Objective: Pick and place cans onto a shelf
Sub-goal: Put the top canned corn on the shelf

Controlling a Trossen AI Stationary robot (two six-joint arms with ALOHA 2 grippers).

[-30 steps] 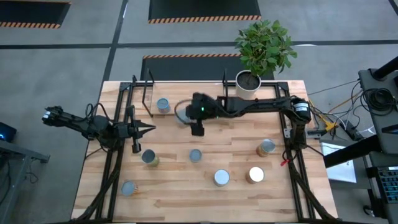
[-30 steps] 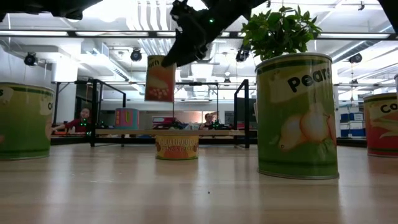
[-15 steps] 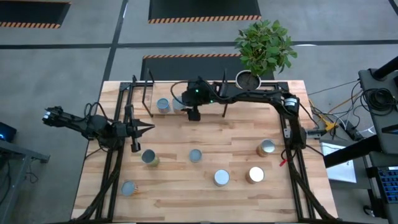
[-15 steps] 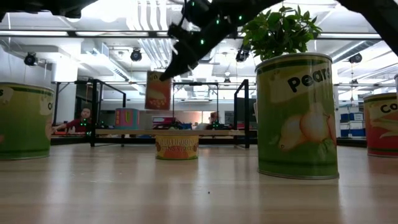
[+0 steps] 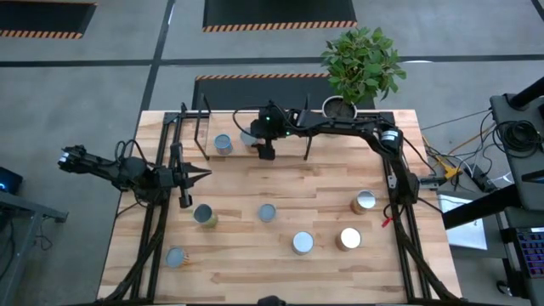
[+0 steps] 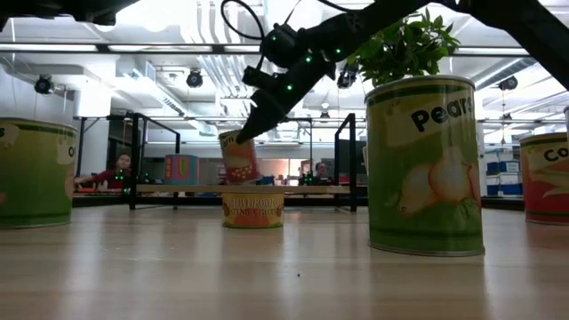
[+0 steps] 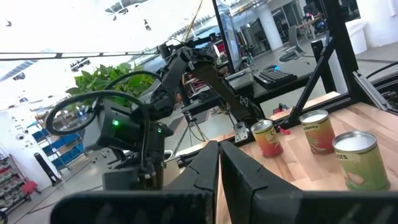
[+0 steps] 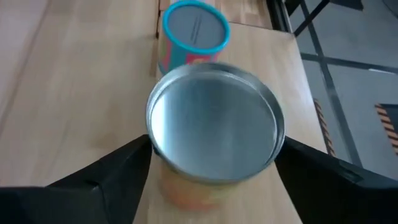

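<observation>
Lowering tilted, the silvery-topped orange-label can (image 8: 214, 134) gripped in your right gripper (image 5: 266, 144) over the black-rod shelf's (image 5: 197, 151) board may topple against the neighbouring blue-topped can (image 5: 223, 143); left gripper (image 5: 194, 176) idles shut near the table's left edge.

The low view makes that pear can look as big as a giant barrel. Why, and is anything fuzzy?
In the low view the pear can stands nearest the lens, so it looms while the shelf behind looks tiny. In the right wrist view the held can is sharp at its silver top, its label smeared.
</observation>
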